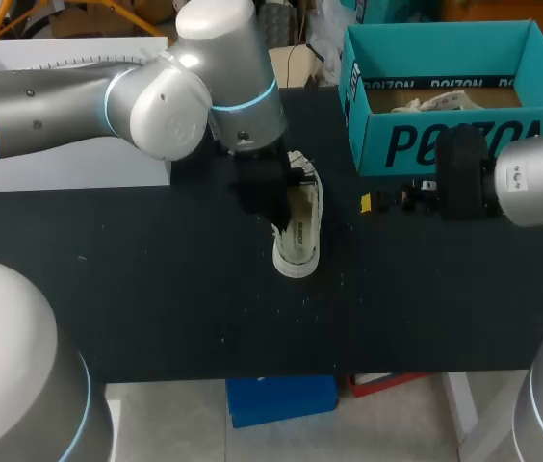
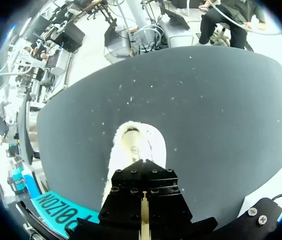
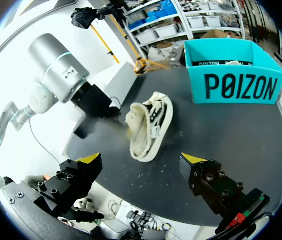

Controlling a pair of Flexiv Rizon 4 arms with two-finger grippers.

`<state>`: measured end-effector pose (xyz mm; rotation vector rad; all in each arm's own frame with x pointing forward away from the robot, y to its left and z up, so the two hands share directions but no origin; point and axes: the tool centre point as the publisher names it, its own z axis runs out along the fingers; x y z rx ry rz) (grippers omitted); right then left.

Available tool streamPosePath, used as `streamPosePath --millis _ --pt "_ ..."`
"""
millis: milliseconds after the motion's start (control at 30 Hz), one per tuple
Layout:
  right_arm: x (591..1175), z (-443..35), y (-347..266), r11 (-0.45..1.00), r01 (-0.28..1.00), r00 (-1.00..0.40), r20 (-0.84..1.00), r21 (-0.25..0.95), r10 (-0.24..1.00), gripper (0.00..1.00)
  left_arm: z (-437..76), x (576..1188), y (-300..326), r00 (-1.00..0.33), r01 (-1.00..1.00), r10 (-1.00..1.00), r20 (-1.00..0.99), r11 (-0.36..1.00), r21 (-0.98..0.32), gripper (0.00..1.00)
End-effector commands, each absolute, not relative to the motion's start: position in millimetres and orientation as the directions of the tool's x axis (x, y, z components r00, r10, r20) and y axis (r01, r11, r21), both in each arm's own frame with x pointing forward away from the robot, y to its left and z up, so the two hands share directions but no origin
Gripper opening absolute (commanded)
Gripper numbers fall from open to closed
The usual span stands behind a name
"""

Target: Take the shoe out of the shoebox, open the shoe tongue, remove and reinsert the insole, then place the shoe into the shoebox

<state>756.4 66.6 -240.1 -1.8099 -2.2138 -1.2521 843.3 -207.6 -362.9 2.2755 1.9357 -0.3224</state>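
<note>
Table [image 1: 156,289] w/ shoe [image 1: 300,231] outside shoebox [image 1: 464,144]

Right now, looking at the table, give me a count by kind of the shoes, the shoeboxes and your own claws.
Shoes: 1, the off-white shoe lying on the table.
Shoeboxes: 1, the teal shoebox, with no lid on it.
Claws: 2, the left claw at the shoe and the right claw, open, held up in front of the shoebox.
Total: 4
</note>
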Motion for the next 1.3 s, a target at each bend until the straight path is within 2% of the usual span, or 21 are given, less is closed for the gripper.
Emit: streamPosePath --millis 33,900,1067,1300 --pt "756 -240 67 0.006 0.830 -0.327 0.479 0.557 0.815 1.00 -372 844 -222 0.178 0.981 0.968 -0.178 -0.188 -0.040 0.00" --pt "756 -240 67 0.006 0.830 -0.327 0.479 0.557 0.815 1.00 -414 840 -215 0.148 0.977 0.983 -0.109 -0.163 -0.138 0.00" --pt "756 -240 67 0.006 0.830 -0.327 0.479 0.557 0.815 1.00 -387 848 -212 0.140 0.985 0.978 -0.156 -0.154 -0.082 0.00" --pt "756 -240 67 0.006 0.830 -0.327 0.479 0.557 0.815 1.00 -318 867 -202 0.116 0.993 0.952 -0.283 -0.118 0.011 0.00"
